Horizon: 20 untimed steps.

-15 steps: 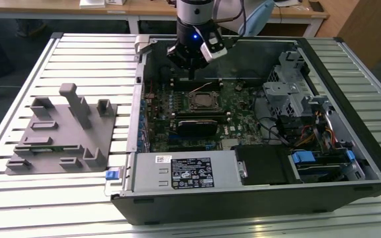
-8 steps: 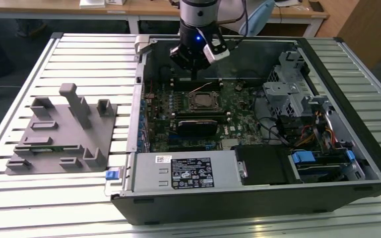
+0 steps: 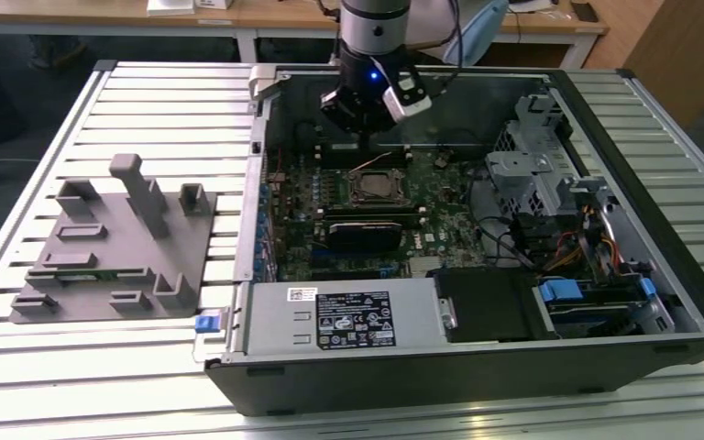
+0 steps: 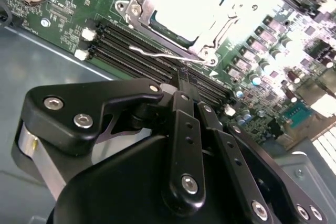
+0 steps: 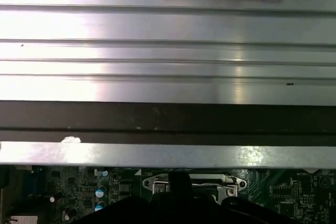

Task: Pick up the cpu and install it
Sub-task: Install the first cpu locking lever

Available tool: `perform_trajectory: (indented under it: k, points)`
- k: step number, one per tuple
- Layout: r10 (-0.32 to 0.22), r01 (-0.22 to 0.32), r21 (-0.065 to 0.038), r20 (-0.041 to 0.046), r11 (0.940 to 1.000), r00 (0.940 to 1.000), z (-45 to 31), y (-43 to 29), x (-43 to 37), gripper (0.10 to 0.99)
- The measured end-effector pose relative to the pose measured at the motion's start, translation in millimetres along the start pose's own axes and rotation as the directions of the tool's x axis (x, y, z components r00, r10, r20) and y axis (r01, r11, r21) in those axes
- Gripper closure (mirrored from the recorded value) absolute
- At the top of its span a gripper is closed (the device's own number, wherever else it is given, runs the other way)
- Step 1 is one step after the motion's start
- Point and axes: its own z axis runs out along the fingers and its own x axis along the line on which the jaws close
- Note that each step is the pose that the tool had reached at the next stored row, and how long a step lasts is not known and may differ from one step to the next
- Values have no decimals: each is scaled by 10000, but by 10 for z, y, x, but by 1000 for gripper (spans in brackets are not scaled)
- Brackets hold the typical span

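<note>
The cpu (image 4: 184,3) is a silvery-white square lying flat inside the motherboard socket (image 4: 137,4), with the metal frame around it and a wire lever (image 4: 157,54) along one side. In the exterior view the socket (image 3: 377,188) sits mid-board inside the open computer case (image 3: 475,367). My gripper (image 3: 366,139) hangs just above the board, a little behind the socket. Its black fingers (image 4: 184,80) meet at one narrow tip with nothing between them, close to the memory slots (image 4: 136,59) beside the socket. The gripper (image 5: 178,182) also rises in front of the socket frame in the first wrist view.
A grey plastic fixture (image 3: 120,238) with upright blocks lies on the slatted table at the exterior view's left. Inside the case, a power supply (image 3: 340,316) fills the near side and a drive cage (image 3: 535,174) with cables stands at the right. The case wall (image 5: 168,153) runs close behind the gripper.
</note>
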Motion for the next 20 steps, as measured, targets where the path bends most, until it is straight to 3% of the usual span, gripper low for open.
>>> perform_trajectory:
  k: [6,20]
  points:
    - [-20,20,26,-1,10000,10000,60,-4,-40,980]
    - [-176,176,33,-12,9998,9998,116,-4,-116,980]
